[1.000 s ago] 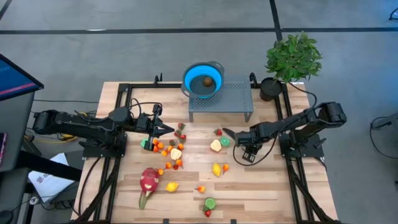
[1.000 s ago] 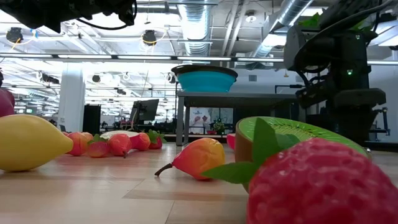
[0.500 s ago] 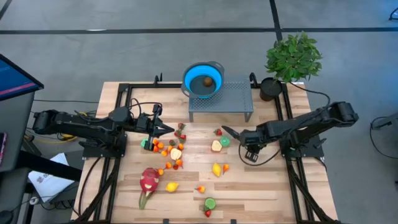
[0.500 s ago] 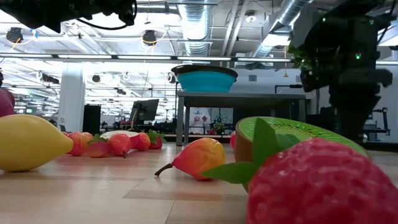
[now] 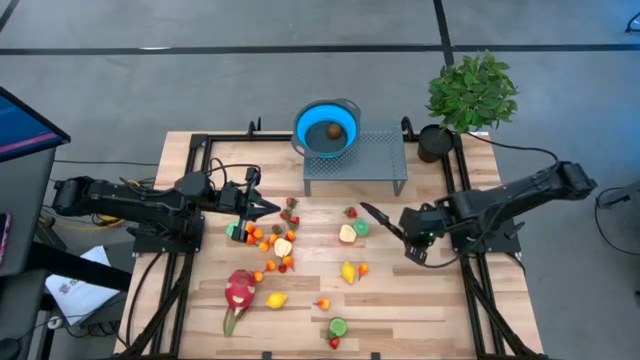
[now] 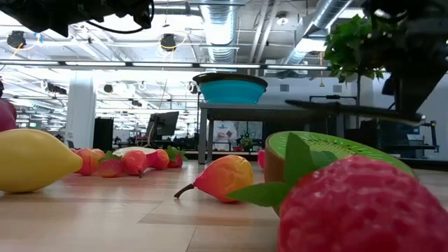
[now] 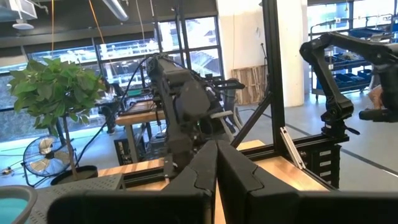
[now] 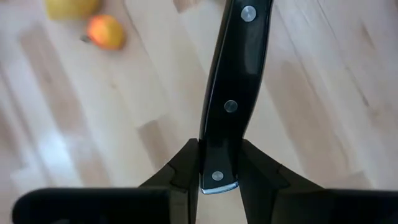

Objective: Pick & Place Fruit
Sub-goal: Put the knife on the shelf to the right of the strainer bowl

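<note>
Across a pale wooden plank surface [image 5: 420,300] framed by black rails, toy fruit [image 5: 283,247] lies scattered, mostly left of centre and toward the near edge. One pink-red dragon fruit [image 5: 239,291] rests near the left front; two yellow lemons [image 5: 277,299] show, and three green-faced halves, one by the front edge [image 5: 338,326]. One grey perforated stand [image 5: 355,160] sits at the back, carrying one blue bowl [image 5: 327,127] with a brown fruit inside. One potted plant [image 5: 470,92] stands at the back right corner. Grey floor surrounds everything; beyond is an open workshop with ceiling ducts. Left claw [image 5: 268,208] hovers clenched and empty over the fruit cluster. Right claw [image 8: 218,163] grips one black-handled knife [image 8: 235,74] above bare wood, right of the fruit.
</note>
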`<state>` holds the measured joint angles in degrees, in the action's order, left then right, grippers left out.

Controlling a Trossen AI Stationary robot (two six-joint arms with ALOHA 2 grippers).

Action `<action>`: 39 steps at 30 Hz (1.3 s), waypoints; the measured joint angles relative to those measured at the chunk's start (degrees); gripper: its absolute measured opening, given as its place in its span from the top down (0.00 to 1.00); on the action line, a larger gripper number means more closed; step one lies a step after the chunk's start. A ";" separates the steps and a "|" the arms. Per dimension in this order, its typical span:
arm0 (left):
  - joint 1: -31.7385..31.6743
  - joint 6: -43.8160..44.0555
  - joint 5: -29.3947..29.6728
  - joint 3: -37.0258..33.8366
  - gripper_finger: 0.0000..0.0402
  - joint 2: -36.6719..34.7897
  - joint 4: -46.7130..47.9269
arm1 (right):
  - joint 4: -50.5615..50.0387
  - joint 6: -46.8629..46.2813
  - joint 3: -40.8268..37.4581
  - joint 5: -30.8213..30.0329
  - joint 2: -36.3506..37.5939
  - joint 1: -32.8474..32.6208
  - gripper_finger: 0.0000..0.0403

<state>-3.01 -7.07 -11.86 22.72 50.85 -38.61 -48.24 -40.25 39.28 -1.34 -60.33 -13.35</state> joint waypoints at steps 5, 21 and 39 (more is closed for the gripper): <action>-0.02 -0.11 2.54 0.00 0.99 0.00 0.02 | -1.06 -7.60 4.97 -1.98 0.71 -0.46 0.82; -0.01 0.02 3.30 0.00 0.99 0.00 0.06 | -28.86 -6.39 31.75 -6.46 -8.98 10.79 0.82; 0.00 0.06 3.26 0.02 0.99 0.00 0.07 | -33.06 20.43 41.12 -3.11 -21.49 35.55 0.82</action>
<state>-3.01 -7.01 -8.61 22.74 50.85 -38.54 -81.30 -19.82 80.40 -4.44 -81.82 22.20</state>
